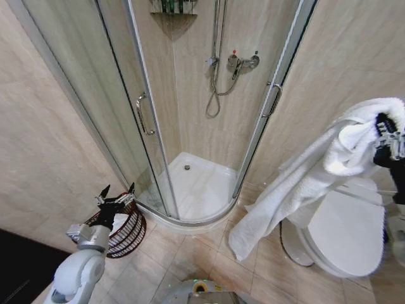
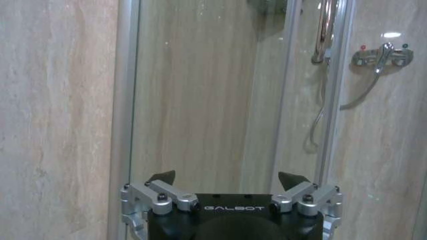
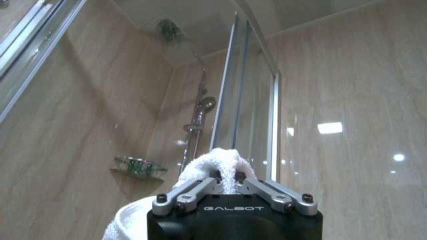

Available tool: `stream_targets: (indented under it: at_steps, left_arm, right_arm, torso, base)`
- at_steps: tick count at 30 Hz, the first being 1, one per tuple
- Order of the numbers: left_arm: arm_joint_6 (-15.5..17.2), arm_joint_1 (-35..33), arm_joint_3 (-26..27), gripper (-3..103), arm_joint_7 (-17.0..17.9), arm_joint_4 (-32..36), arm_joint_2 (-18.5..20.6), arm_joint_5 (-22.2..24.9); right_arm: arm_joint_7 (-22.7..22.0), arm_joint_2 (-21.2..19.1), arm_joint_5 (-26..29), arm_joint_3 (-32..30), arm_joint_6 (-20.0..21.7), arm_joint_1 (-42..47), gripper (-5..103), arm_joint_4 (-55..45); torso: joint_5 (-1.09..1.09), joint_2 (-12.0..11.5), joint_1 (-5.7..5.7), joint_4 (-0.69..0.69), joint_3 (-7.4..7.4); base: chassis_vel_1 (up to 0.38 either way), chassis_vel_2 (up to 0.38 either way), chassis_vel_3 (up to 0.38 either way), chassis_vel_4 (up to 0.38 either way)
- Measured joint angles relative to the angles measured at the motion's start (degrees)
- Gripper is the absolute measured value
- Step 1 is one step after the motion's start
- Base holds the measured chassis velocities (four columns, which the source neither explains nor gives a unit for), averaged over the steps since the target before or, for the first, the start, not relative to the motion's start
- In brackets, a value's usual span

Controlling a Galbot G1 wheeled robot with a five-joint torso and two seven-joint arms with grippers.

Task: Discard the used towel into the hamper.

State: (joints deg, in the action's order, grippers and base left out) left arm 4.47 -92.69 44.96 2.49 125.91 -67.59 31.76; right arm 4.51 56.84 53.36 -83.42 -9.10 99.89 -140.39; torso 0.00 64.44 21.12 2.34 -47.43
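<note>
The right gripper [image 1: 387,136], raised at the far right of the head view, is clamped on a white towel [image 1: 304,183]; the right wrist view shows its two fingers [image 3: 193,192] pinched together around a bunched fold of towel [image 3: 217,167] that pokes up between them. From that grip the towel drapes down and to the left in a long fold, its lower end hanging in front of a white toilet [image 1: 345,234] with the lid closed, just above the tiled floor [image 1: 190,259].

Across the room, the left gripper [image 1: 116,195] is held low at the left of the head view, its black-tipped fingers spread wide and holding nothing. The left wrist view confirms the wide gap between its fingertips [image 2: 163,176], which point at the glass door [image 2: 207,100] of the shower cabin. Directly below and behind this gripper stands the hamper [image 1: 126,235], a round dark reddish-brown wire basket on the floor beside the shower tray [image 1: 196,187]. Something white lies inside it, only partly seen past the arm.

The towel hangs well apart from the hamper, on the opposite side of the room, with the curved shower enclosure between them. A chrome mixer tap [image 1: 242,62] and hose are fixed to the shower's back wall.
</note>
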Motion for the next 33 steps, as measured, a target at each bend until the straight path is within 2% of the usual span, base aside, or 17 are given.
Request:
stream_targets:
  at_steps: [14,17,33]
  left_arm:
    - [0.0,0.0,0.0,100,0.0,0.0,0.0,0.0]
    - [0.0,0.0,0.0,100,0.0,0.0,0.0,0.0]
    - [0.0,0.0,0.0,100,0.0,0.0,0.0,0.0]
  right_arm:
    - [0.0,0.1,0.5,-0.3,0.0,0.1,4,-0.1]
    - [0.1,0.2,0.6,-0.3,0.0,0.3,4,-0.1]
    - [0.5,0.3,0.8,-0.8,-0.3,0.9,4,-0.2]
  torso:
    - [0.0,3.5,1.66,0.0,-1.86]
    - [0.0,5.0,2.35,0.0,-2.66]
    - [0.0,9.5,4.45,0.0,-5.05]
  base:
    - [0.0,0.0,0.0,0.0]
    - [0.0,0.0,0.0,0.0]
    - [0.0,0.0,0.0,0.0]
